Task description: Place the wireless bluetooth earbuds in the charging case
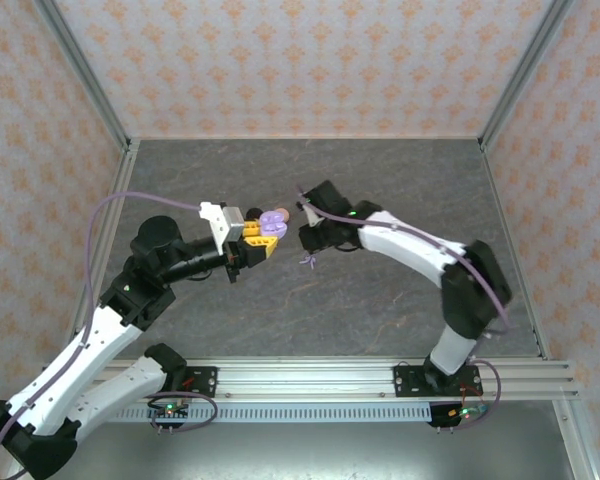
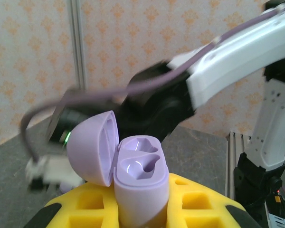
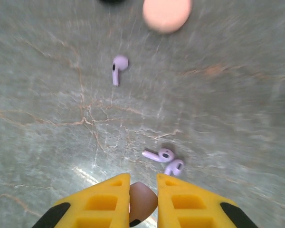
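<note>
1. Two arms meet over the middle of the grey stone-look table (image 1: 400, 300).
2. Left gripper (image 1: 264, 234) is clamped on an open lilac plastic charging case (image 2: 140, 175). The lid is flipped back and both wells are empty.
3. Right gripper (image 3: 143, 179) is pinched tight on a small pinkish rounded piece (image 3: 143, 199), looks like an earbud.
4. Tiny lilac stemmed earbuds (image 3: 159, 155) lie loose mid-table, well away from every edge: two side by side, plus a lone earbud (image 3: 118, 66) nearer a round pink case (image 3: 166, 14).
</note>
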{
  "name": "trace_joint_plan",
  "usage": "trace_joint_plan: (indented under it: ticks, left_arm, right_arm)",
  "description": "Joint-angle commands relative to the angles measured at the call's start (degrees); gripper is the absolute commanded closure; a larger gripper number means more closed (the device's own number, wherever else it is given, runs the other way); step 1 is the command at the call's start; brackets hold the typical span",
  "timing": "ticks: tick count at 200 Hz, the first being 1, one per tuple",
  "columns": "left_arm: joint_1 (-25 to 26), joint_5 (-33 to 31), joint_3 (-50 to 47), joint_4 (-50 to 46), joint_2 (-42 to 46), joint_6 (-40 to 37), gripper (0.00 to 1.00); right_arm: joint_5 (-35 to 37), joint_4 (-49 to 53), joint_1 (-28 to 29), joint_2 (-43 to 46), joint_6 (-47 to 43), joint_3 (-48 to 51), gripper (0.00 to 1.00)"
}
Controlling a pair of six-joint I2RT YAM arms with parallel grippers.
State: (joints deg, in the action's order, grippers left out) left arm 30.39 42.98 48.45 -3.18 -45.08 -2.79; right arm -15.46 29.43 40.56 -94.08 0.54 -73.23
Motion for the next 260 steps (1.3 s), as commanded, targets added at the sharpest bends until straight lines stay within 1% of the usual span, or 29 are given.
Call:
trace_joint_plan:
  ticks: [1, 26, 50, 65, 86, 100, 120, 133, 167, 202, 260]
  left_arm:
    - [0.37, 0.55, -1.24, 4.70, -1.24, 1.87, 0.91]
    - [0.38, 1.43, -1.86, 6.06, -3.76, 2.61, 0.92]
    - [0.44, 3.69, -1.58, 6.68, -6.38, 2.79, 0.92]
    - [0.39, 5.06, -1.42, 6.99, -7.98, 2.67, 0.93]
    - [0.40, 6.70, -1.12, 8.07, -9.66, 2.87, 0.94]
    - [0.45, 7.91, -0.90, 8.10, -10.60, 2.63, 0.96]
    - [0.37, 9.11, -0.29, 7.43, -11.85, 2.14, 0.98]
    - [0.43, 9.78, 0.07, 7.07, -12.46, 2.04, 1.00]
    - [0.39, 10.81, 0.66, 6.96, -13.36, 1.99, 1.00]
    - [0.42, 10.98, 0.68, 6.79, -13.37, 2.06, 1.00]
    - [0.40, 10.81, 0.87, 7.16, -12.99, 2.51, 1.00]
  right_arm:
    - [-1.06, -3.60, -1.31, 9.53, -4.18, 3.04, 0.84]
    - [-1.04, -4.58, -2.15, 19.11, -8.40, 4.74, 0.84]
    - [-2.26, -5.97, -2.14, 25.88, -12.43, 5.11, 0.84]
    - [-4.49, -6.94, -2.15, 29.53, -14.41, 4.95, 0.84]
    - [-9.09, -7.99, -2.05, 32.16, -16.36, 4.18, 0.84]
    - [-12.22, -8.35, -1.76, 32.77, -17.64, 3.39, 0.84]
    - [-14.70, -9.20, -0.21, 32.87, -19.84, 2.54, 0.84]
    - [-15.15, -9.56, 1.23, 32.50, -21.31, 2.04, 0.83]
    - [-15.47, -9.33, 3.85, 30.44, -23.91, -0.38, 0.83]
    - [-15.56, -9.48, 5.18, 28.63, -25.10, -1.64, 0.84]
    - [-15.75, -10.77, 6.11, 28.02, -25.24, 0.02, 0.84]
